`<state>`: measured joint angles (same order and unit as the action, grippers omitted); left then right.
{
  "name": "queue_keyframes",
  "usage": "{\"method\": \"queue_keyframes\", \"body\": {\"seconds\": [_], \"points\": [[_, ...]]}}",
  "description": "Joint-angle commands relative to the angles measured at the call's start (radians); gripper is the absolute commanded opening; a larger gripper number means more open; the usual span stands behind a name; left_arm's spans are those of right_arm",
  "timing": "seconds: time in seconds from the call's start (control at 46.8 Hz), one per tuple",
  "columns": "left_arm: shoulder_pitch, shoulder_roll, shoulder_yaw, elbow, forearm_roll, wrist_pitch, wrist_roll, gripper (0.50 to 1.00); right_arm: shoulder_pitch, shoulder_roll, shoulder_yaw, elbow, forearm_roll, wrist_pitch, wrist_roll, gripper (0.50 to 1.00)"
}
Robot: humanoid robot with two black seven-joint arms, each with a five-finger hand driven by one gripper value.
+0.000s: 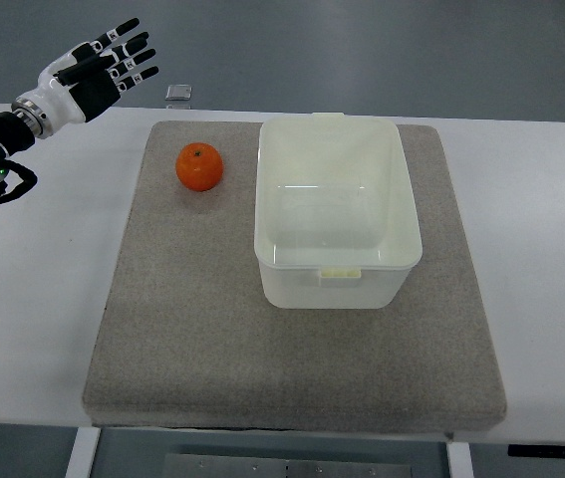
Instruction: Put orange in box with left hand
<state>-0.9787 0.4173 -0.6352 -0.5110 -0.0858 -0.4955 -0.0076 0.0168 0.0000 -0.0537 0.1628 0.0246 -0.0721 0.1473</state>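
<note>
Left hand (98, 68) hovers past the table's (43, 299) far-left edge, fingers spread, holding nothing; orange (199, 166) sits just beside box (337, 214).

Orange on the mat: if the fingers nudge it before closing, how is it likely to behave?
The orange looks round, so a nudge could probably roll it, though the textured grey mat may slow that. Its skin seems firm and smooth, so likely rigid enough to grip. The left robot hand, open, is well clear of it.

A white counter (43, 329) stands on a smooth gray floor (362, 50). A gray mat (212, 358) lies flat on the counter.
</note>
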Motion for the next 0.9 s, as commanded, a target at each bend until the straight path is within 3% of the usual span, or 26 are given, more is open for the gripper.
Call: {"method": "queue_keyframes", "body": {"seconds": [0.0,0.214,0.363,0.599,0.77,0.876], "points": [[-0.001,0.0,0.0,0.0,0.001,0.0,0.0,0.994,0.0,0.0,0.0,0.0,0.0,0.0,0.0,0.926],[-0.014,0.003,0.043,-0.004,0.084,-0.014,-0.003,0.992,0.0,0.0,0.0,0.0,0.0,0.0,0.0,0.926],[-0.047,0.001,0.048,-0.014,0.415,-0.012,-0.014,0.992,0.0,0.0,0.0,0.001,0.0,0.0,0.0,0.926],[-0.058,-0.003,0.054,-0.081,0.771,-0.005,-0.133,0.986,0.0,0.0,0.0,0.0,0.0,0.0,0.0,0.926],[-0.09,-0.003,0.068,-0.112,1.066,0.008,-0.137,0.977,0.0,0.0,0.0,0.001,0.0,0.0,0.0,0.926],[-0.11,-0.002,0.071,-0.11,1.167,0.054,-0.137,0.977,0.0,0.0,0.0,0.0,0.0,0.0,0.0,0.926]]}}
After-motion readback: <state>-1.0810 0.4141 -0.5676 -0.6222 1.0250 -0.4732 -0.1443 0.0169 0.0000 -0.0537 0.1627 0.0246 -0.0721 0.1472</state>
